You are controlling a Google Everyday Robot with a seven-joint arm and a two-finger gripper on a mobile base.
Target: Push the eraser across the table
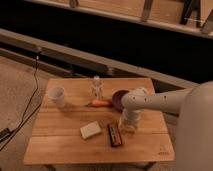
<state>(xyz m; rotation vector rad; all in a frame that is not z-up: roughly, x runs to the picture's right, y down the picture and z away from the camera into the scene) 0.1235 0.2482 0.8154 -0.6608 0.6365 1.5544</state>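
my rig's white arm fills the right side of the camera view, reaching in over the table, a small light-wood butcher-block top with its plank strips running left to right. the arm bends down to the gripper, which hangs low over the right half of the table, in front of a dark red bowl. whether the gripper is parted or closed, i cannot tell from here.

a white cup stands upright near the back left corner, well apart from everything else. a pale cream sponge block lies flat toward the front, left of centre. the eraser, black with an orange-red stripe along its top, lies flat just beside the sponge block on its right, its long side running roughly from back to front, close to the front edge. the gripper sits just beside the eraser's far right end; i cannot tell whether they touch.

a small white bottle stands upright at the middle back, and an orange carrot lies just in front of it, between the bottle and the bowl. a dark cable trails over the floor to the left of the table.
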